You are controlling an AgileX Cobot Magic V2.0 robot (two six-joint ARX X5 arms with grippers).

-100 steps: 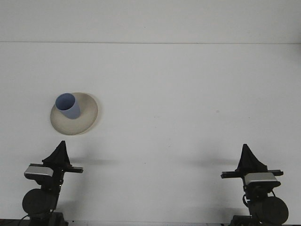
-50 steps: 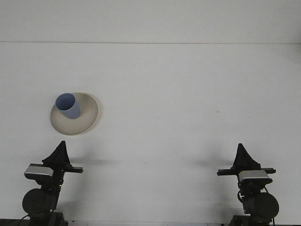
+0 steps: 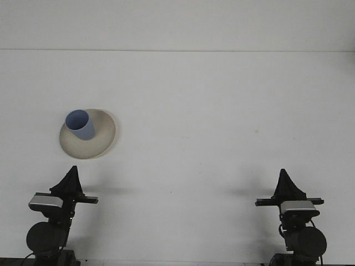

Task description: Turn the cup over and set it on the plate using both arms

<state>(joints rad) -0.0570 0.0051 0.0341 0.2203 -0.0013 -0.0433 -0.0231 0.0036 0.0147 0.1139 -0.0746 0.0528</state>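
cup (image 3: 81,124) sitting mouth-up on plate (image 3: 89,134), ahead of left hand (image 3: 71,178); both hands holding nothing, opening unreadable; task looking finished, nothing left but parking.

A plain white table (image 3: 211,111) meets a white wall (image 3: 177,22).

Matt surfaces throughout, with a few dull metal accents.

The wide white table (image 3: 222,111) looks smooth and matt, with no sheen or grain. On it, the round beige plate (image 3: 102,138) has a dull, slightly chalky finish like unglazed ceramic or matt plastic; which one cannot be told. Standing on that plate, the small pale blue cup (image 3: 81,124) looks like smooth plastic with a soft, even, low-gloss skin. Nearer than the plate, the black left gripper (image 3: 71,178) and black right gripper (image 3: 285,180) appear matt plastic, each above a brushed grey metal-looking block.
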